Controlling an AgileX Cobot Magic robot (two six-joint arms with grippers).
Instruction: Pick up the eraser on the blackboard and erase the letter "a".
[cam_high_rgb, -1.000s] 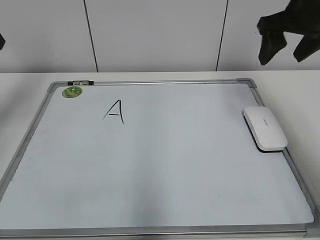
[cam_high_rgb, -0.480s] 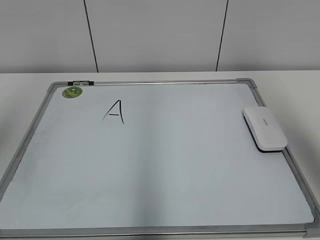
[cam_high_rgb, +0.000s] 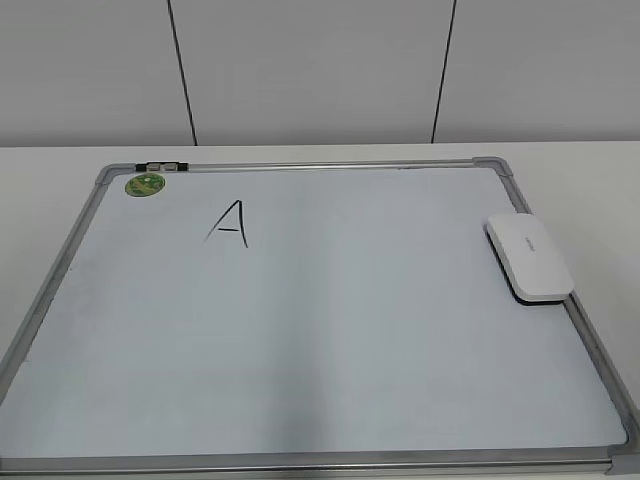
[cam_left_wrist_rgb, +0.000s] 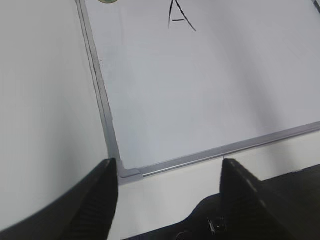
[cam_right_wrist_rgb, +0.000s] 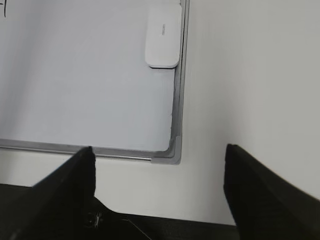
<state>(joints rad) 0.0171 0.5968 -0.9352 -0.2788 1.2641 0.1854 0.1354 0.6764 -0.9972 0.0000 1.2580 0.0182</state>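
The white eraser lies flat on the right edge of the blackboard, a white board with a silver frame. It also shows in the right wrist view. No lowercase letter "a" shows in any view. The only writing is a tall angular uppercase "A" at the upper left of the board, also in the left wrist view. My left gripper is open and empty above the board's near left corner. My right gripper is open and empty above the near right corner. Neither shows in the exterior view.
A round green sticker sits at the board's far left corner, next to a small black and silver clip on the frame. The board lies on a white table with a pale panelled wall behind.
The dark right gripper that hung at the top right of the exterior view one second ago has left that view. The eraser and board have not moved.
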